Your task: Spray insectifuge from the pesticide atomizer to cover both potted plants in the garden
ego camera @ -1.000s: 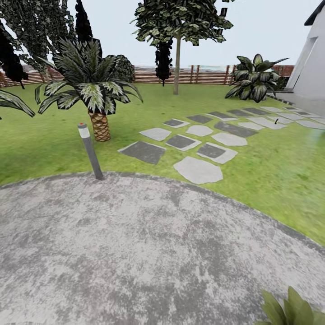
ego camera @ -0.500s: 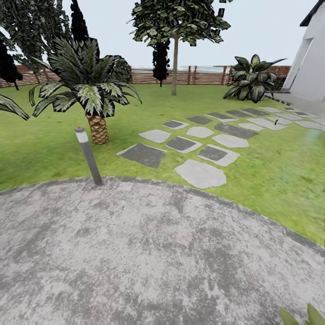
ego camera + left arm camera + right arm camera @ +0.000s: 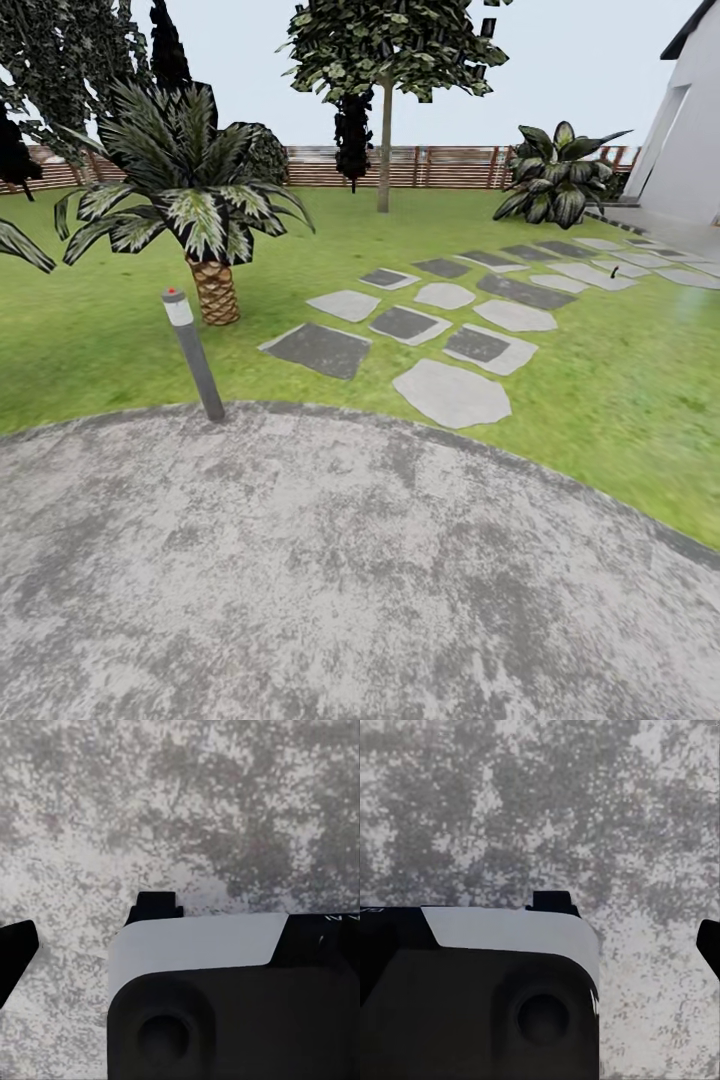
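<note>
Round grey mottled stone patio (image 3: pixel 330 570) lies open up to its curved lawn edge, where a grey bollard lamp (image 3: pixel 193 352) leans. Both claws (image 3: pixel 90 934) (image 3: pixel 634 919) hang over it with fingertips apart, holding nothing.

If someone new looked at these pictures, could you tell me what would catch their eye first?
Probably the round grey stone patio across the foreground of the head view, with the slanted grey bollard lamp at its far edge. Behind the lamp a squat palm stands on the lawn, and pale stepping stones trail away right toward a white building.
</note>
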Motion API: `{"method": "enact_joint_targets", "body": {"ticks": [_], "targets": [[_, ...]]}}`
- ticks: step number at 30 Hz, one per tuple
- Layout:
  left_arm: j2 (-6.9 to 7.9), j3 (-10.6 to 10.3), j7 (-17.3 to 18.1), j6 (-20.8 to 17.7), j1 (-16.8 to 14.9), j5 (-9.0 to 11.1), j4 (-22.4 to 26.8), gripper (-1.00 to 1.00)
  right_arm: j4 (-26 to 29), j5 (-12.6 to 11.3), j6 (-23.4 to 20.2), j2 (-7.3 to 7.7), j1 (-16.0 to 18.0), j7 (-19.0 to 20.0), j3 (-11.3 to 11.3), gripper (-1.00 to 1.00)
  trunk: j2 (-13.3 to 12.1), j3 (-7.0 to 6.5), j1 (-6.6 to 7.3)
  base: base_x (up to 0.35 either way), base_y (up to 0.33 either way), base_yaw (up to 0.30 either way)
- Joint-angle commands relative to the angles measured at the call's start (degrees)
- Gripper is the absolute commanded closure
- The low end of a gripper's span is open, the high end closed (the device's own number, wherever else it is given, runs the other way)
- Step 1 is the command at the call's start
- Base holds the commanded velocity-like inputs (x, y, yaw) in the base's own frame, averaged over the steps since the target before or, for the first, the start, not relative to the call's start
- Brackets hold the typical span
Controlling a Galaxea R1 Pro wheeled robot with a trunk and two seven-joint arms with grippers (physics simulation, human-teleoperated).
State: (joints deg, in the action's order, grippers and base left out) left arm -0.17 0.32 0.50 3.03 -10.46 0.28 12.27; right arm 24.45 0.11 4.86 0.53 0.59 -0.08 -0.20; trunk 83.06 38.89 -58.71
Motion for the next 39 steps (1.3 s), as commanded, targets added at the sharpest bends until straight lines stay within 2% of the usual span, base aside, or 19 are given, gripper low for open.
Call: {"method": "enact_joint_targets", "body": {"ticks": [1, 10, 25, 39], "targets": [[-0.01, 0.0, 0.0, 0.2, 0.0, 0.0, -0.1, -1.00, 0.0, -0.1, 0.6, 0.00, 0.0, 0.0, -0.1, -1.00, 0.0, 0.04, -0.02, 0.246, 0.137, 0.000], [-0.02, 0.0, 0.1, 0.2, -0.1, 0.0, -0.1, -1.00, 0.1, -0.5, 1.3, -0.02, 0.0, 0.0, -0.4, -1.00, 0.0, 0.02, -0.02, 0.220, 0.117, -0.007], [-0.05, -0.1, 0.1, 0.2, -0.1, 0.0, -0.1, -1.00, 0.1, -0.5, 1.3, 0.00, 0.0, 0.0, -0.4, -1.00, 0.0, -0.66, -0.02, 0.013, 0.006, -0.153], [-0.01, 0.0, 0.1, 0.2, -0.1, 0.0, -0.1, -1.00, 0.1, -0.5, 1.3, 0.00, 0.0, -0.1, -0.4, -1.00, 5.6, 1.83, -3.10, 0.000, 0.000, -0.008]]}}
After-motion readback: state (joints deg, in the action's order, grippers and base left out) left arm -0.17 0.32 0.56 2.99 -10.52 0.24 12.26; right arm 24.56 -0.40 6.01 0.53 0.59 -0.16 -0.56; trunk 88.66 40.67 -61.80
